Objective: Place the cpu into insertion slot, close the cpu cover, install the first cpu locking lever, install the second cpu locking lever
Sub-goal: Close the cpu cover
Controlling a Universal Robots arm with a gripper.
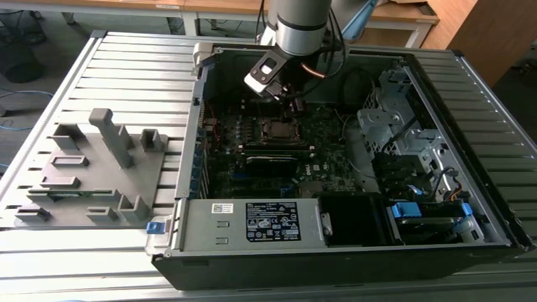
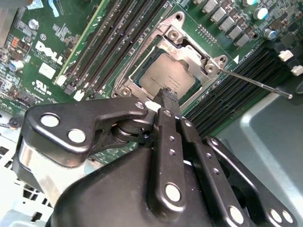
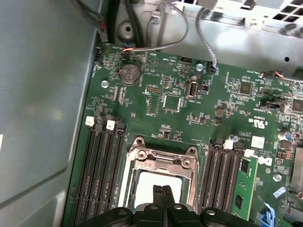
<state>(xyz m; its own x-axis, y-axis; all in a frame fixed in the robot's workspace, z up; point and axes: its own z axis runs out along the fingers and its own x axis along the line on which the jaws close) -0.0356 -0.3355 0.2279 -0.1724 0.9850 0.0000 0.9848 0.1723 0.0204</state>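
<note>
second wrist view: jaws together above cpu (image 2: 161, 75) seated in insertion slot (image 2: 123, 90); cpu cover (image 2: 188, 48) lowered.

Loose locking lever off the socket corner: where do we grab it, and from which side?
Probably near the free end of the lever, away from its pivot at the socket corner. It is a thin bare rod reaching out over the memory slots, so come down from above, jaws across it.

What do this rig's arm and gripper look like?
The silver-grey cylindrical arm has a black band near its end, and dark cables hang alongside it. The matte black gripper is built of slim linked bars joined by round silvery pins.
</note>
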